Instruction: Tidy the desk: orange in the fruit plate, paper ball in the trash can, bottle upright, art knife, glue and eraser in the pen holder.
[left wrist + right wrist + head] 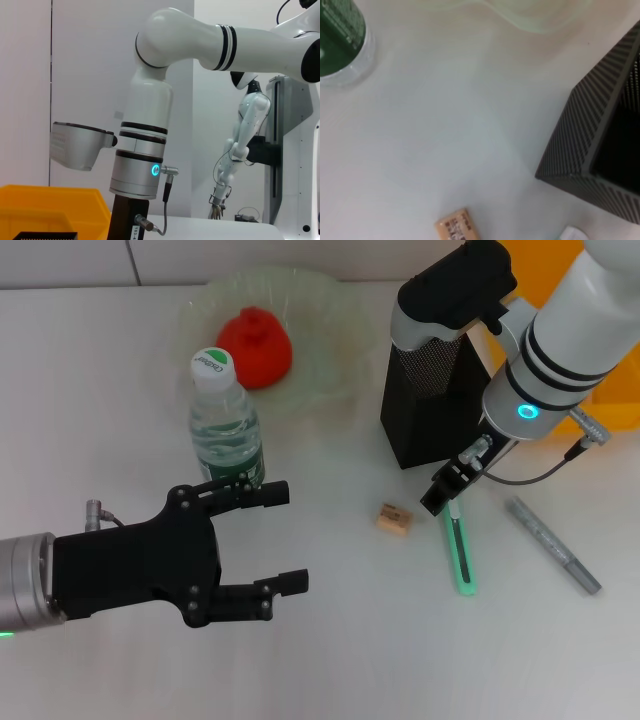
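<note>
White bench carries everything; right gripper fingers, just before the pen holder, are open at the art knife's end; left gripper fingers spread beside the bottle.

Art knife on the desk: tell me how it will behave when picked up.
The art knife looks slim and rigid, so probably light and stiff. It lies flat on the table, leaving little to grip, and its smooth plastic may slip. The right gripper is at its upper end.

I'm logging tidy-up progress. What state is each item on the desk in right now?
Red-orange orange: in pale-green fruit plate.
Clear bottle: upright.
Mint-green art knife: flat on desk.
Grey glue stick: flat on desk.
Tan eraser: on desk.
Left gripper: open.
Right gripper: at knife's end.
</note>
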